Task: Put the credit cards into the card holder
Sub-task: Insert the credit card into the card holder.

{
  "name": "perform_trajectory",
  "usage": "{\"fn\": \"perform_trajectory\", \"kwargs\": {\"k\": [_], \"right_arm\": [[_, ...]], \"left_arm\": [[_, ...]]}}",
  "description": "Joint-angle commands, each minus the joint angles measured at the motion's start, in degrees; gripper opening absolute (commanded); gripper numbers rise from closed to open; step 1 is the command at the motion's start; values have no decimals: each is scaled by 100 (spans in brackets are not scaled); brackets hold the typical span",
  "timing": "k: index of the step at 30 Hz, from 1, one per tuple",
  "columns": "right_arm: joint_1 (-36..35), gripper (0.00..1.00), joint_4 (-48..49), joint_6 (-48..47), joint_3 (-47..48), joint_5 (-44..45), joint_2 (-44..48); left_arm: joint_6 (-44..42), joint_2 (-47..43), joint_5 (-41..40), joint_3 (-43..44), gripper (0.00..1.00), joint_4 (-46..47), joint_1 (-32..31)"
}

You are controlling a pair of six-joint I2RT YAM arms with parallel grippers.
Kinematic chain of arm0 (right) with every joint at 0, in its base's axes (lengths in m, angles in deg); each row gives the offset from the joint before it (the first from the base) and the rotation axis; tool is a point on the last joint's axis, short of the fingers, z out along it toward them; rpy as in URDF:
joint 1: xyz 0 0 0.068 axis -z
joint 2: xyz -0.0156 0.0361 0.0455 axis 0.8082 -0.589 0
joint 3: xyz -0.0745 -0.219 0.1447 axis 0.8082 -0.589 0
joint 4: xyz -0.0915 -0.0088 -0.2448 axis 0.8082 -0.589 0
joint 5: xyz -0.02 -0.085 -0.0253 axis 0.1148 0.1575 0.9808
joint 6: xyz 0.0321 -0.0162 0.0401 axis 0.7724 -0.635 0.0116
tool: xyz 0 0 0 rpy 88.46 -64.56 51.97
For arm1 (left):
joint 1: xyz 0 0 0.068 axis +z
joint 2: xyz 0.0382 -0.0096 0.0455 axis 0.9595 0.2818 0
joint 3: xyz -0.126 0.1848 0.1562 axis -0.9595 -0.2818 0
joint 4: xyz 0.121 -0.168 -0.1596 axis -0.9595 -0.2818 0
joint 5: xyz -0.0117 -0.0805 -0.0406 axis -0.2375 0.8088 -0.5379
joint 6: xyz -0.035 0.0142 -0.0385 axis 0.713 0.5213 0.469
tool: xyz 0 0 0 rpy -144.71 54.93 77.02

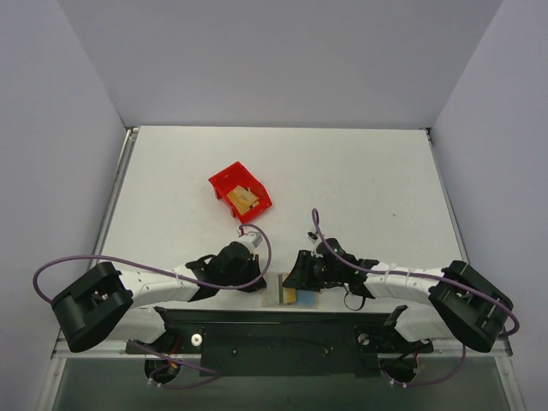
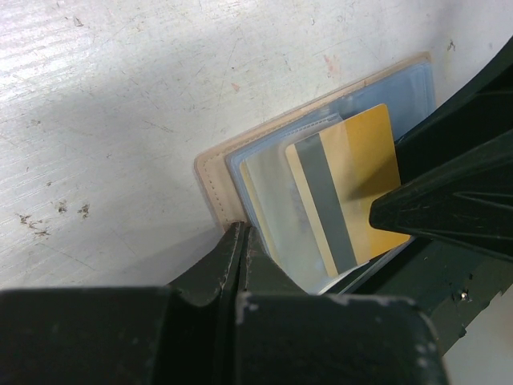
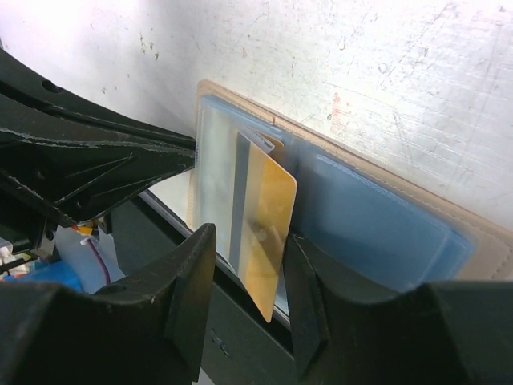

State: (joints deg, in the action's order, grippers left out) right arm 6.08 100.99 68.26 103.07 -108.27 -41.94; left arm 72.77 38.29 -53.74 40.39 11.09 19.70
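Top view: the open wallet point(image 1: 276, 293) lies at the table's near edge between both grippers, with a card point(image 1: 291, 296) on it. More cards point(image 1: 244, 202) sit in the red bin point(image 1: 224, 181), well apart.

Left wrist: the left gripper point(image 2: 242, 241) is closed, its tips at the wallet's near edge; whether they pinch it I cannot tell.

Right wrist: the right gripper point(image 3: 248, 253) stands parted astride the card's free end, not clamping it. The card's short axis runs from the jaws into the clear pocket, so the right arm, being nearer, would likely push along that line.
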Motion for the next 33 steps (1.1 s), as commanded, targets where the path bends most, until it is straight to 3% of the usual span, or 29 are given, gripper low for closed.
{"fn": "perform_trajectory", "kwargs": {"k": [1,8,11,18,33], "right_arm": [[-15,35,-825,-332,333,365,302],[-24,36,-1791,-605,659,707,521],[-24,32,-1951,-676,729,761,557],[-24,16,-1793,-632,738,612,320],[-94,9,-1055,-421,738,67,-295]], "left_arm": [[-80,-30,-26,-52,0,-50,-21],[-80,-30,-17,-52,0,-33,-30],[-89,-74,-26,-70,0,-50,-21],[-71,-65,-35,-79,0,-33,-30],[-80,-39,-26,-79,0,-24,-21]]}}
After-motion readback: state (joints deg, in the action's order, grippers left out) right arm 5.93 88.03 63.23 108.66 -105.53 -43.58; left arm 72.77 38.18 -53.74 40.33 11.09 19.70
